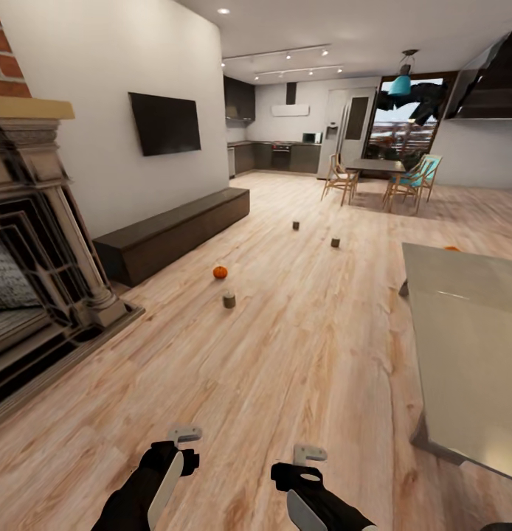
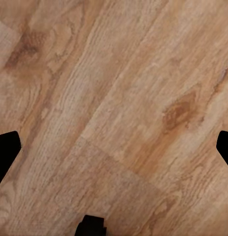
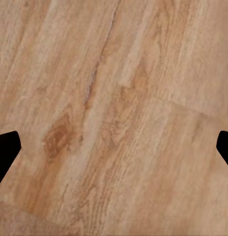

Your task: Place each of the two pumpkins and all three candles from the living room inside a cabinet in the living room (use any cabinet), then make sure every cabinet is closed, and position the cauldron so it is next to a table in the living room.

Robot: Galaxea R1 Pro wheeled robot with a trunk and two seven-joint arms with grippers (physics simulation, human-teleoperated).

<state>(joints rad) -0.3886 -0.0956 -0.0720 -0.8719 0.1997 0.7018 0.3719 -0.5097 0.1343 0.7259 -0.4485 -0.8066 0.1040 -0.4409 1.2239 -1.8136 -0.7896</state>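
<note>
Three candles (image 1: 229,300) and one pumpkin (image 1: 220,272) dot bare floor (image 1: 285,354) beside the cabinet (image 1: 175,232); both tools wide open, empty.

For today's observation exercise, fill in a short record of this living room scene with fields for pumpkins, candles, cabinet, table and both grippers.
pumpkins: one pumpkin on the floor near the cabinet; an orange sliver shows beyond the table's far edge, too little to identify
candles: three candles on the floor, nearest candle beside the pumpkin, two further off
cabinet: cabinet along the wall, under the TV, all fronts shut
table: pale table at right
left gripper: left gripper open, empty, above bare floor
right gripper: right gripper open, empty, above bare floor
</note>
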